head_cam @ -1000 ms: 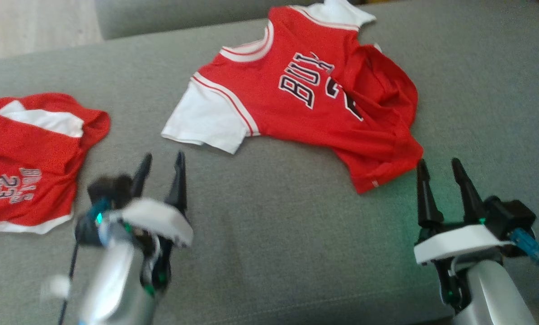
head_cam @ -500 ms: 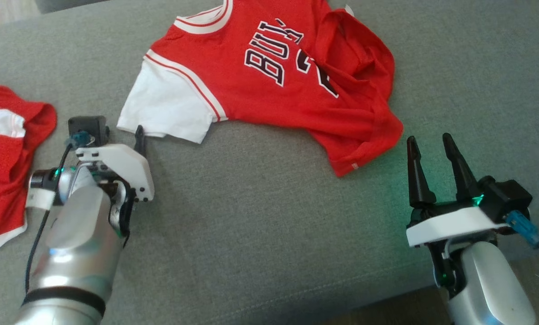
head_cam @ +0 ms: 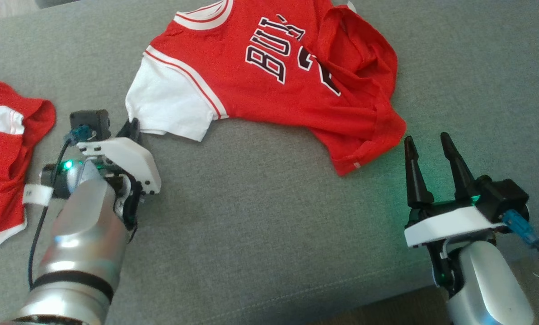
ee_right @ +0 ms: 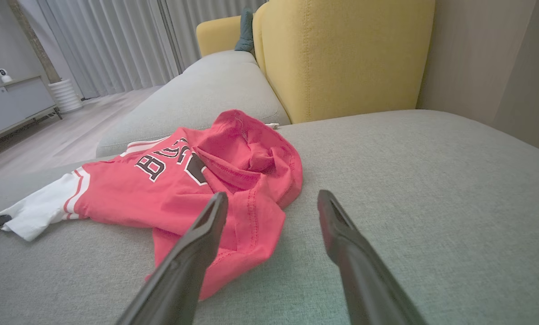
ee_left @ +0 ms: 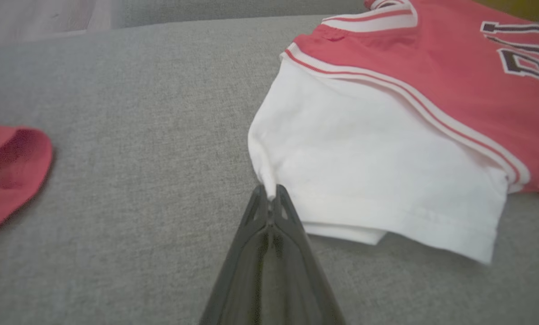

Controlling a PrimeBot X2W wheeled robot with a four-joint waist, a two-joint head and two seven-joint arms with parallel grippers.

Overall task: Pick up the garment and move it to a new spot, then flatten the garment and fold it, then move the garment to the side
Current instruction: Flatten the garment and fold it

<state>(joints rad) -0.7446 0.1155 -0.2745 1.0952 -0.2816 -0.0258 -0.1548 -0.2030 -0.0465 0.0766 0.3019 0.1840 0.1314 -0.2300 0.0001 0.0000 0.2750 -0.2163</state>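
Shirt (head_cam: 287, 76) lies crumpled on the sofa (head_cam: 260, 225), long axis running from my left pincer (head_cam: 131, 128) across to my right pincer (head_cam: 425, 144); left is pinching the white sleeve (ee_left: 364, 180) corner, right spread wide, just beside the red hem (head_cam: 364, 158)

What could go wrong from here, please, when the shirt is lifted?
1. The left hand pinches only the sleeve corner, so it may slip free on lifting.
2. The right hand is open, holding nothing; the shirt is bunched at its hem side, so a one-handed pull could crumple it further.
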